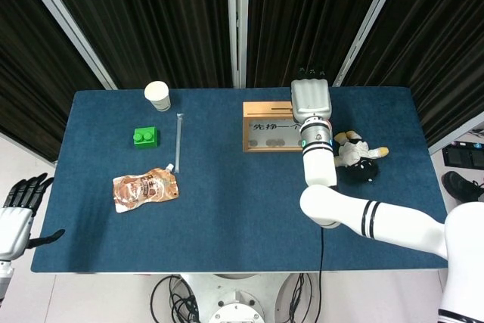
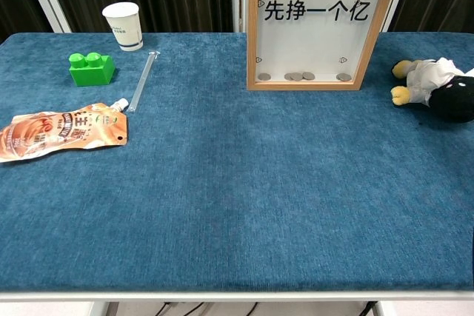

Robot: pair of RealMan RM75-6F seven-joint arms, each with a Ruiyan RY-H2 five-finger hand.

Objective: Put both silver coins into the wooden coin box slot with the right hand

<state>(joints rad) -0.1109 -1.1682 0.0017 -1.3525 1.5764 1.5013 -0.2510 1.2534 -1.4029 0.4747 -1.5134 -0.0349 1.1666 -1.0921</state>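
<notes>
The wooden coin box (image 1: 266, 129) stands upright at the table's far middle, with its glass front (image 2: 316, 29) facing me. Several silver coins (image 2: 297, 76) lie on the floor inside it. No loose coin shows on the table. My right hand (image 1: 311, 98) hovers over the right end of the box top, back upward, dark fingers (image 1: 310, 72) pointing away; anything it holds is hidden. The chest view does not show it. My left hand (image 1: 20, 200) hangs off the table's near-left corner, fingers spread and holding nothing.
A plush penguin (image 2: 437, 86) lies right of the box. On the left are a paper cup (image 2: 124, 25), a green brick (image 2: 92, 68), a clear tube (image 2: 142, 78) and an orange drink pouch (image 2: 63, 132). The blue table (image 2: 244, 197) reaches the near edge.
</notes>
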